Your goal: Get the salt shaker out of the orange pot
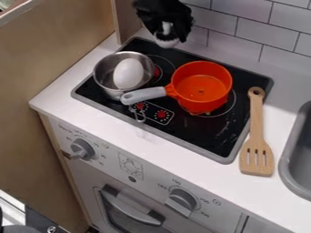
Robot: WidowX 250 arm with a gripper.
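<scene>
High at the top of the camera view, above the back edge of the stove, the black gripper [168,34] is shut on a small whitish object, the salt shaker [166,43]. Its lower end pokes out below the fingers, and the rest is partly covered by them. The orange pot [201,98] stands upright on the right part of the black stovetop, its grey handle pointing left. Only its orange bottom shows inside. The gripper is up and to the left of this pot, not touching it.
Left of the orange pot stands a metal pot [106,80] holding a white egg [128,73]. A wooden slotted spatula [256,136] lies right of the stovetop [194,132], beside the grey sink [294,157]. A tiled wall [243,29] rises behind.
</scene>
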